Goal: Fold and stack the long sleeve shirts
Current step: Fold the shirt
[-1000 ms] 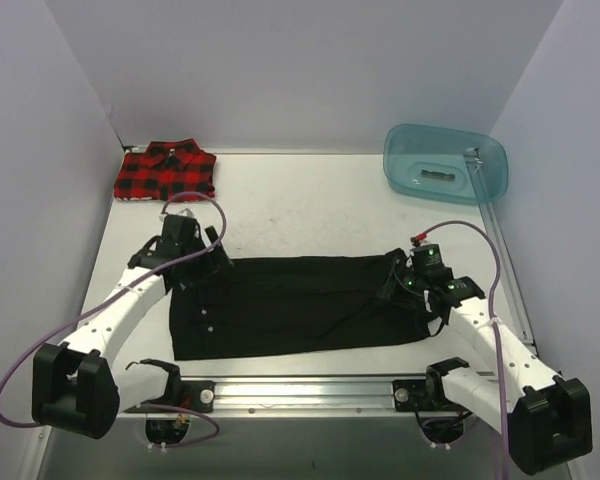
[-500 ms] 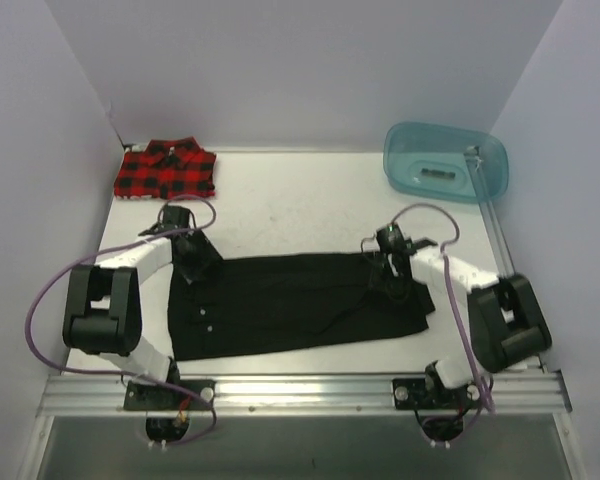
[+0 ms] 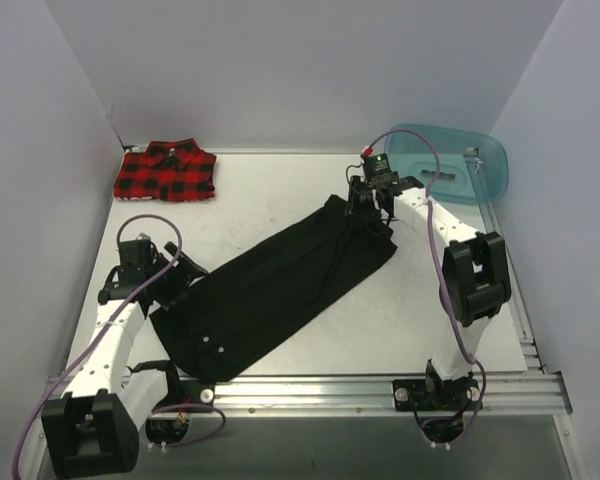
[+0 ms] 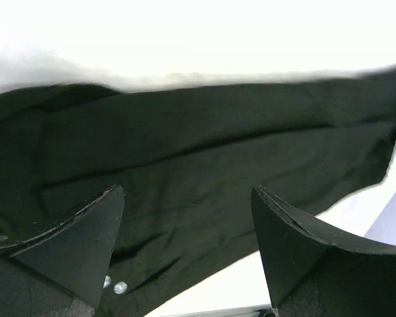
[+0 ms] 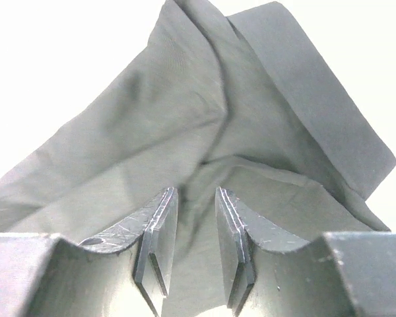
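**Black shirt stretched slantwise between two grippers**

We work on a white table with faint scuff marks, boxed in by plain pale walls on three sides. A ribbed aluminium rail runs along the near edge.

The right gripper is clamped on the black shirt. In its wrist view, a fold of the dull, matte cloth runs up between the narrow, scratched pads, which stand close together. From that pinch the fabric fans out in soft creases. One flat, straight-edged panel lies off to the gripper's right.

The left gripper stands wide apart and holds nothing. Its dark wedge-shaped fingers hang over the shirt's other end, and the cloth spreads beneath and ahead of them. Two small pale buttons show just by the left finger.

The shirt lies as one long band — its far end at the right gripper, its near end below the left gripper by the rail.

The plaid shirt is folded into a neat rectangle with the collar up. It sits well beyond the left gripper in the far corner, apart from the black one. Its checks are red and black.

A translucent teal tub, rounded and glossy, stands just past the right gripper against the side wall.
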You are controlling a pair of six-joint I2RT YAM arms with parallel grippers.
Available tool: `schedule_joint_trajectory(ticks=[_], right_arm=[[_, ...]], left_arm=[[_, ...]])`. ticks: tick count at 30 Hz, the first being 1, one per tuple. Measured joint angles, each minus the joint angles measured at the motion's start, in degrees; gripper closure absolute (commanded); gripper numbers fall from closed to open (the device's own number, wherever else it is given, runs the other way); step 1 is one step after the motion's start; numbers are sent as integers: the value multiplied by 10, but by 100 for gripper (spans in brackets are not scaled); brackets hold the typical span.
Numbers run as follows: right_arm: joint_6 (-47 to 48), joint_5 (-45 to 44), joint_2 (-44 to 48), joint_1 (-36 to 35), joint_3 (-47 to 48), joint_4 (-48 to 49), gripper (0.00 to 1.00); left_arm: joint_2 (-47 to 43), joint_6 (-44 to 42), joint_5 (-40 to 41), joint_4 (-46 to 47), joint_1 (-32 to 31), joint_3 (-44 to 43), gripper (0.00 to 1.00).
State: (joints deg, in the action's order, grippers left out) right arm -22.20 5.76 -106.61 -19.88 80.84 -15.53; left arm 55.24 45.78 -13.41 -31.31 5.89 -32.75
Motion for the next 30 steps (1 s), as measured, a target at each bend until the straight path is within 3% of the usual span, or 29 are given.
schedule_joint_trajectory(ticks=[6, 14, 23, 30], right_arm=[[-5, 53, 15, 12, 34, 24, 68], [0, 103, -79, 26, 129, 55, 65], [18, 171, -188, 52, 181, 52, 65], [17, 181, -216, 57, 187, 53, 65]], left_arm=[[56, -42, 27, 26, -127, -109, 13], [327, -149, 53, 103, -264, -289, 7], [549, -256, 23, 141, -314, -497, 15], [648, -303, -17, 150, -333, -571, 21]])
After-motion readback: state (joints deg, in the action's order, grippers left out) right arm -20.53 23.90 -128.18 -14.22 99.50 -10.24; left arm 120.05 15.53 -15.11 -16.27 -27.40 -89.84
